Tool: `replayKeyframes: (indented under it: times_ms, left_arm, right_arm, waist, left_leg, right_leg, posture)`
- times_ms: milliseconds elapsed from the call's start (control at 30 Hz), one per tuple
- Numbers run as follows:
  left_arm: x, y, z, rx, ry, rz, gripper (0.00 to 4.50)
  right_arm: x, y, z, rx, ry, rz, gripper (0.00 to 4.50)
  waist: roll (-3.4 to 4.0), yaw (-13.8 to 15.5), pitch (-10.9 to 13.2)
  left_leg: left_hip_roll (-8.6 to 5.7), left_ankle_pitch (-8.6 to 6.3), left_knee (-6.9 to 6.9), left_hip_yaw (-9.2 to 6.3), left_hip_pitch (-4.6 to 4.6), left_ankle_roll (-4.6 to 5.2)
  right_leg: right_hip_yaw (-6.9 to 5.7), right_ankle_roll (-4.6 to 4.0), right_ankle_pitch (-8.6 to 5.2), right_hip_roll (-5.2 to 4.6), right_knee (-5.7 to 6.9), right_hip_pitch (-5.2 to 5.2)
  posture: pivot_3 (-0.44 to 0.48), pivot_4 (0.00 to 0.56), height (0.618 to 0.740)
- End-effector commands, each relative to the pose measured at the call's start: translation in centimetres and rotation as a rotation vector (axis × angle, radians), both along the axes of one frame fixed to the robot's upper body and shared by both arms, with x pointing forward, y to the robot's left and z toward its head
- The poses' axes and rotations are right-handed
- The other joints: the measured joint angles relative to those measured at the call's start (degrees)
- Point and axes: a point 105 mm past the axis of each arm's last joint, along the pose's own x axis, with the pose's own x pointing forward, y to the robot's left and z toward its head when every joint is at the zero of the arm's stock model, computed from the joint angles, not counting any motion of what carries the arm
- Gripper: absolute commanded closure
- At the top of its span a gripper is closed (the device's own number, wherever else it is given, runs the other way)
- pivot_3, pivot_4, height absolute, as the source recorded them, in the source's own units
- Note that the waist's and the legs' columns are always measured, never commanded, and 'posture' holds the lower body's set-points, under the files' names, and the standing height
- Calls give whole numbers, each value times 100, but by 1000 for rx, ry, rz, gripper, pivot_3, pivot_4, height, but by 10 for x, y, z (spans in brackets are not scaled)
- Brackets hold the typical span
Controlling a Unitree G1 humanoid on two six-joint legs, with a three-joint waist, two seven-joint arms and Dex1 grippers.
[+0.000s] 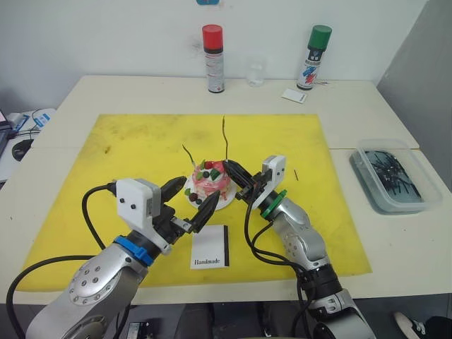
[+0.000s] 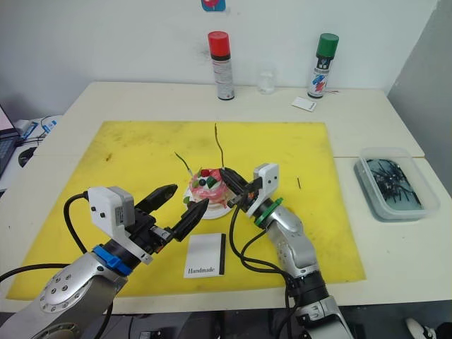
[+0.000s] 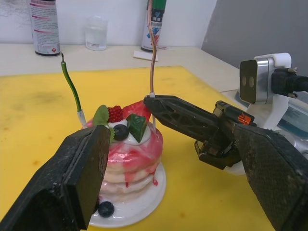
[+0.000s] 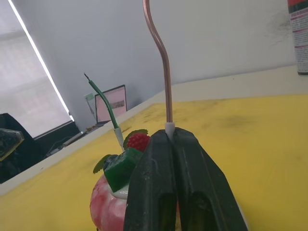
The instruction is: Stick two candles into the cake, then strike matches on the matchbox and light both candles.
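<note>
My right claw [image 1: 239,176] is closed, its fingers pinched together around a thin stick, forearm angled in from the table's near edge. My left claw [image 1: 191,201] hangs open, fingers spread, pointing inward.

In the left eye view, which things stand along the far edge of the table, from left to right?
Red-capped spray can → clear glass → small white card → green-capped spray can.
</note>
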Motion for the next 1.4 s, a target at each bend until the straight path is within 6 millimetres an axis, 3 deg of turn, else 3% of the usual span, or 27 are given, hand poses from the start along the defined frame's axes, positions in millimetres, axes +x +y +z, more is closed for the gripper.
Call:
replayKeyframes:
  times_ms: [33, 1400]
  left_arm:
    - [-3, -3, 7, -1, -32, -15, 0]
    - [-3, -4, 9, 6, -40, -24, 0]
  right_arm:
    - [-13, 12, 12, 87, -15, 52, 4453]
    - [-10, 19, 8, 70, -21, 53, 4453]
  waist:
    - [0, 0, 0]
    - [0, 0, 0]
  left_leg:
    - [0, 0, 0, 0, 0, 0]
    - [-1, 0, -3, 0, 0, 0]
  right_leg:
    - [0, 0, 0, 0, 0, 0]
    - [0, -1, -1, 0, -1, -1]
  posture:
    - [0, 150, 740]
    - [0, 150, 740]
